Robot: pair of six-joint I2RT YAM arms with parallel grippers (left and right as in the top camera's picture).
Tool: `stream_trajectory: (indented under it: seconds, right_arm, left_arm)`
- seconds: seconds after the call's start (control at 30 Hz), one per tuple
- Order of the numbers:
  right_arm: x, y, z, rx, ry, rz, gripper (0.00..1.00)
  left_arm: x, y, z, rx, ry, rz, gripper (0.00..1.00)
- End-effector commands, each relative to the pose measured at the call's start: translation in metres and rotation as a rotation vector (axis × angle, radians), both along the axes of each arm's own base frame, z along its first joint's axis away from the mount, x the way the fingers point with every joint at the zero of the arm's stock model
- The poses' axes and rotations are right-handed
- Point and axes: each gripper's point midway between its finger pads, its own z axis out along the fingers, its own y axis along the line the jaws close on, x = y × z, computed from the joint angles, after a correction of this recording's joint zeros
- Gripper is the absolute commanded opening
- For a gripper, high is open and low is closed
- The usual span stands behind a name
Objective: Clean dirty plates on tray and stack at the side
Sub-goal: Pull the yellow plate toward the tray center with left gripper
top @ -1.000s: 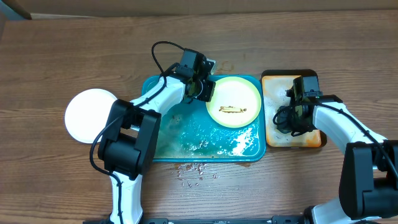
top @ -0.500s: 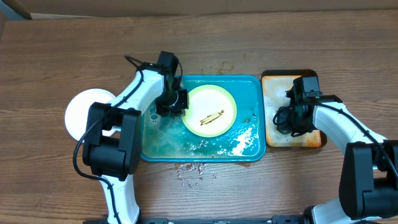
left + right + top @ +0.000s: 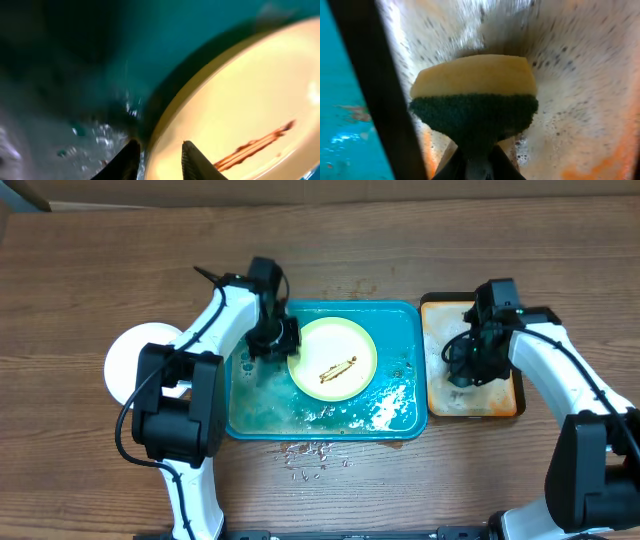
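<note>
A pale yellow-green plate (image 3: 333, 358) with a brown smear lies in the middle of the teal tray (image 3: 400, 330), which is wet with foam. My left gripper (image 3: 275, 340) is at the plate's left edge. In the left wrist view my left gripper's fingers (image 3: 160, 157) are slightly open at the rim of the plate (image 3: 240, 100), above the tray (image 3: 100, 40). A white plate (image 3: 140, 365) lies on the table left of the tray; I cannot tell whether another lies under it. My right gripper (image 3: 468, 368) is over the orange tray and is shut (image 3: 477, 162) on a yellow and green sponge (image 3: 475, 95).
The orange tray (image 3: 505, 395) with a black rim, foamy inside (image 3: 580, 100), stands right of the teal tray. Water drops (image 3: 315, 452) lie on the table in front of the teal tray.
My left gripper has dragged the yellow-green plate from the tray's back right toward its middle. My right arm has shifted slightly toward the back over the orange tray.
</note>
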Motion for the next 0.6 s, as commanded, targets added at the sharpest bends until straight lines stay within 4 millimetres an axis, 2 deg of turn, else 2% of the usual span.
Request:
stream_trajectory:
  seconds: [0.0,0.03,0.2,0.57]
  right_arm:
    - [0.002,0.000,0.006,0.006,-0.003,0.001,0.14]
    - [0.000,0.000,0.005,0.005,0.003,0.001,0.14]
    - [-0.004,0.000,0.003,0.005,0.018,-0.002,0.17]
    - [-0.014,-0.001,-0.025,0.005,0.014,-0.003,0.18]
  left_arm:
    - [0.037,-0.002,0.019,-0.007,-0.154,-0.097,0.50]
    - [0.043,-0.004,0.021,-0.010,-0.186,-0.120,0.57]
    - [0.052,-0.010,0.020,-0.010,-0.265,-0.227,0.61]
    - [0.036,-0.029,0.002,-0.011,-0.265,-0.325,0.57]
